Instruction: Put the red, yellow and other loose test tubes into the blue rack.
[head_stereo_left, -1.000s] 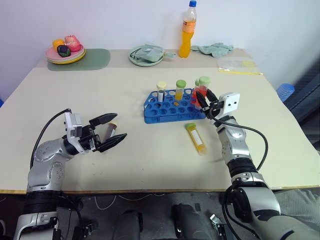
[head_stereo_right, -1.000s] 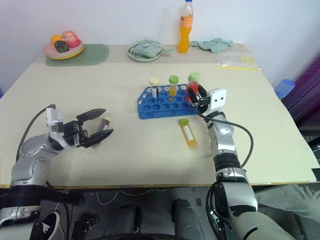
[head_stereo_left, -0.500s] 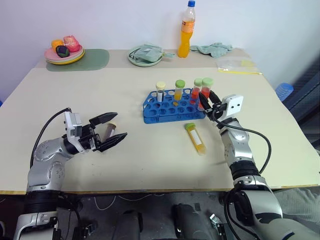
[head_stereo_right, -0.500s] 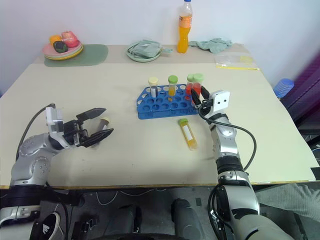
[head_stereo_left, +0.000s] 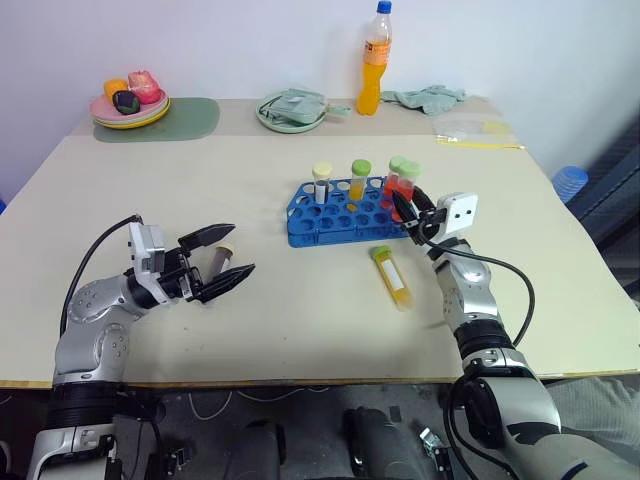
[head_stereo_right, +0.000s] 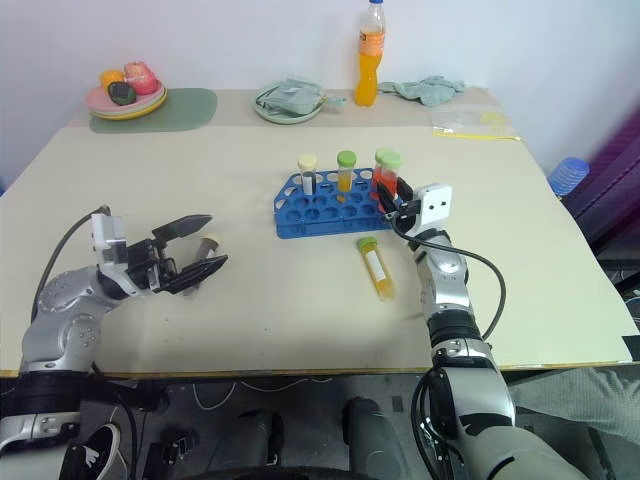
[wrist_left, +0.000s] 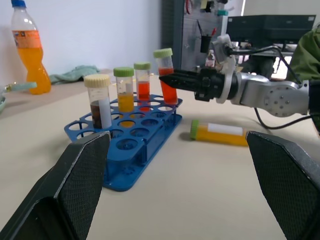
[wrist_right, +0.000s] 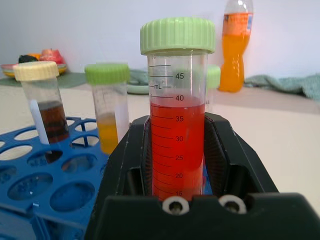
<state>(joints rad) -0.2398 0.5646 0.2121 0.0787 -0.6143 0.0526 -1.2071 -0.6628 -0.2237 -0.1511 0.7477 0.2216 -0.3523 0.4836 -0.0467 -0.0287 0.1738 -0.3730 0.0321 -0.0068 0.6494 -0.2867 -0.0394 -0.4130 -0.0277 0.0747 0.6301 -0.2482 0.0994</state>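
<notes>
Right gripper (head_stereo_left: 409, 205) has slipped back toward the near right end of the rack (head_stereo_left: 345, 211) compared with half a second ago, and the red tube (wrist_right: 177, 115) it carries now sits a touch lower against the rack's right end. Its jaws are nearly closed, clamped on the tube's lower body with the green cap standing clear above them, the tube upright. From the left wrist view the tube's tip hangs over the rack's end holes; whether it has entered one I cannot tell.

Three tubes stand in the rack's back row: a dark tube (head_stereo_left: 322, 182) with a cream cap at the left, a yellow tube (head_stereo_left: 359, 178) with a green cap beside it, and another red one (wrist_left: 142, 81) next to the held tube.

On the desk (head_stereo_left: 300, 300), just in front of the rack, a second yellow tube (head_stereo_left: 391, 275) lies on its side, apart from both grippers.

Left gripper (head_stereo_left: 225, 258) is unchanged, well off to the left with its jaws spread wide and holding nothing; a small capped tube (head_stereo_left: 222, 255) lies on the desk between them.
</notes>
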